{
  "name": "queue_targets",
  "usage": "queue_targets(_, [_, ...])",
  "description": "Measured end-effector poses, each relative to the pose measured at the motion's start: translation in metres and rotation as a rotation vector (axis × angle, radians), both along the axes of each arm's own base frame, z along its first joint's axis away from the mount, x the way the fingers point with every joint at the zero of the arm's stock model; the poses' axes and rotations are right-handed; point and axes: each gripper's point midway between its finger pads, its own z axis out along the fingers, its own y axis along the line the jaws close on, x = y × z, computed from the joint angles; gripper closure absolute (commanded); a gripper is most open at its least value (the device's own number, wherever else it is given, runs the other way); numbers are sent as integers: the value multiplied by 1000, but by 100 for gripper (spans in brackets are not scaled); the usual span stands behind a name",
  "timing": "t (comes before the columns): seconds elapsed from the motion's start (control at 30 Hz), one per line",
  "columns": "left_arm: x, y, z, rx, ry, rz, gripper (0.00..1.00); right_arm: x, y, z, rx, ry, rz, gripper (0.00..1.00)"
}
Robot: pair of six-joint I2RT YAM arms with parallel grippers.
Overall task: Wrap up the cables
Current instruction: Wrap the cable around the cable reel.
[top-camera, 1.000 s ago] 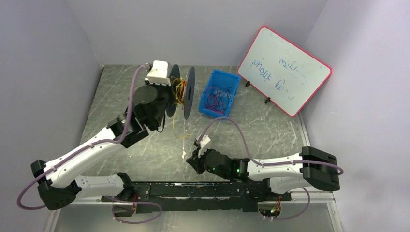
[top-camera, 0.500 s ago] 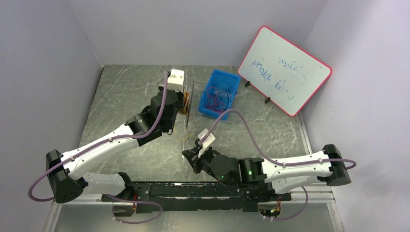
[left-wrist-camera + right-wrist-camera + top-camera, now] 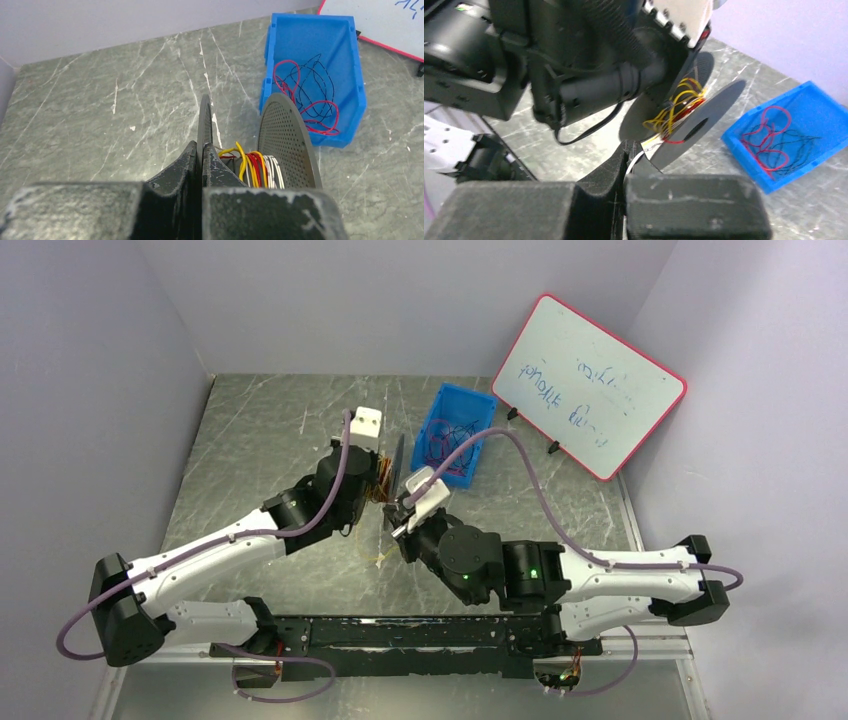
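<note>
A spool of two dark discs [image 3: 396,468] carries wound yellow, red and white cables [image 3: 252,167]. My left gripper [image 3: 202,147] is shut on the thin left disc [image 3: 204,117]; the perforated right disc [image 3: 287,145] stands free. My right gripper [image 3: 626,150] is shut on a white cable [image 3: 634,161] that runs up to the spool's wound cables [image 3: 676,110]. In the top view my right gripper [image 3: 401,523] sits just below the spool. More red and dark cables [image 3: 310,95] lie loose in a blue bin [image 3: 361,85].
The blue bin [image 3: 445,390] stands behind and to the right of the spool. A red-framed whiteboard [image 3: 588,385] leans at the back right. Grey walls close the left, back and right. My left arm [image 3: 589,65] hangs close to my right gripper.
My left arm has carried the spool from the back towards the middle and lower. My right arm has risen from the near table up to the spool, with the white cable in it.
</note>
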Motion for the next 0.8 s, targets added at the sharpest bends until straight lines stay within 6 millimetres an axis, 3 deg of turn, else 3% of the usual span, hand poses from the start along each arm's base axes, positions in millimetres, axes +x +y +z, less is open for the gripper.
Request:
queue_targets(0.17, [-8,3,-7,-9,17,-30,93,25,-4,4,-76,-38,-42,100])
queue_targets(0.3, [-13,1,-10,-29,28,-63,93,63,-18,11,-90,-49,-103,100])
queue_targets(0.47, [-20,-1,-10,-54,45,-105,93,109,-33,3,-127,-41,-157,100])
queue_targets(0.8, [-44,6,-5,-74,82,-200,93,173,-50,-8,-117,-19,-199,100])
